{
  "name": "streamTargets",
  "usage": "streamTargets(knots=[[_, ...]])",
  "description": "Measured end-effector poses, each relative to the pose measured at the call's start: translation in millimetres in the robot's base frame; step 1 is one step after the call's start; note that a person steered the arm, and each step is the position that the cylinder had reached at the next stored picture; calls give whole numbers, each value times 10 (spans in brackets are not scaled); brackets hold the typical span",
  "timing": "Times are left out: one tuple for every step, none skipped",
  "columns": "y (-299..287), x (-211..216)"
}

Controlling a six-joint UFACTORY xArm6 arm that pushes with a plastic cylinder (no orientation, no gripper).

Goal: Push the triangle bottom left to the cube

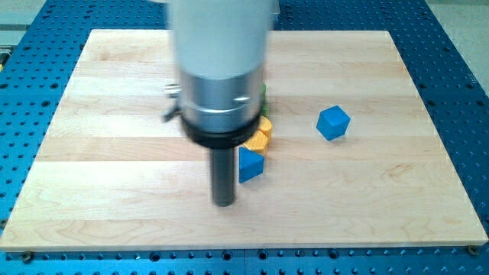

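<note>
Triangle: blue triangle block [250,164], a solid blue wedge with a lighter top face and darker side faces; no part of it is cut off by the rod just left of it.
Triangle position: near the middle of the counter [114,153], slightly toward the view's bottom, well apart from the blue cube [333,122] and to that cube's lower left in the view.
Triangle heading: one corner points toward the view's right; the long axis cannot be told with certainty.
Cube: sits on the view's right half of the counter, alone, one corner turned toward the view's bottom.
Neighbours: an orange block [259,136], shape unclear, lies just above the triangle and close enough that they seem to touch; a sliver of a green block [263,95] shows above that, mostly hidden by the arm's housing.
Tip: my tip [223,203] rests on the counter just left of the triangle and a little nearer the view's bottom; whether rod and triangle touch cannot be told.
Claw: the arm carries none, only the straight dark rod, holding nothing.
Counter: pale wooden board over a blue perforated base [458,76].
</note>
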State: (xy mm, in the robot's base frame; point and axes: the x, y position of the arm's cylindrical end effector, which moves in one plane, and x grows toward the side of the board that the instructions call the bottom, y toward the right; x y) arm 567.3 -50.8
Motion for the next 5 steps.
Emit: streamTargets(knots=[[-223,-25],[208,-77],[541,-336],[650,-406],[1034,-427]])
